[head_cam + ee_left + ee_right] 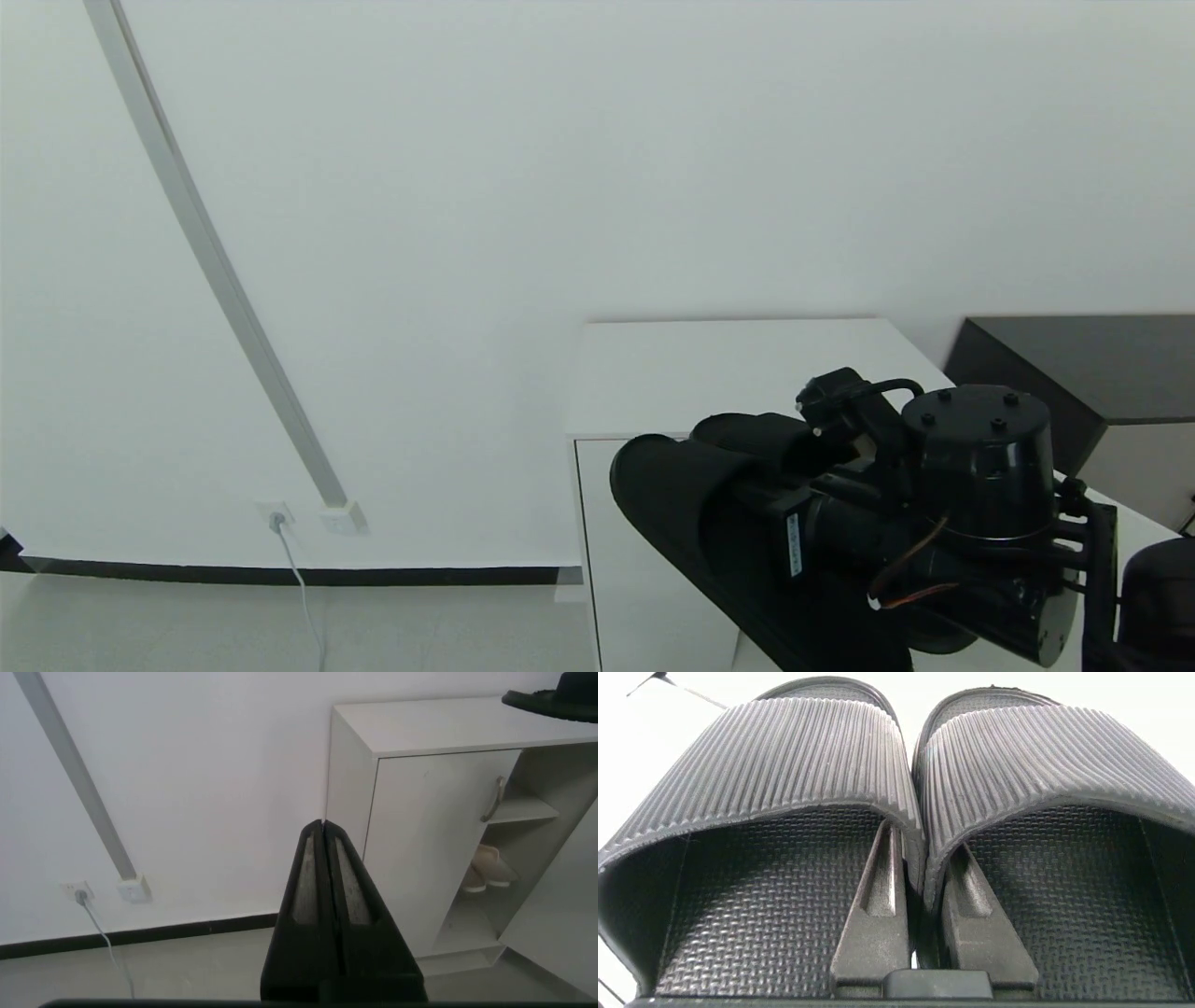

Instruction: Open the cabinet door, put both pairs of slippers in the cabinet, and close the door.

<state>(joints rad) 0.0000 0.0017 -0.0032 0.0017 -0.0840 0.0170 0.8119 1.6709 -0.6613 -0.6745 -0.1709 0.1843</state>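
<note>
By cabinet top (728, 373); black slippers (813, 756) pinched in right gripper (923, 842)

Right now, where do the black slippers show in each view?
Head view: black slippers low, right of centre, before the white cabinet.
Left wrist view: probably the dark edge just above the cabinet top.
Right wrist view: side by side, the right gripper clamping their inner walls.
Shared landmark: the white cabinet, head and left wrist views.
</note>
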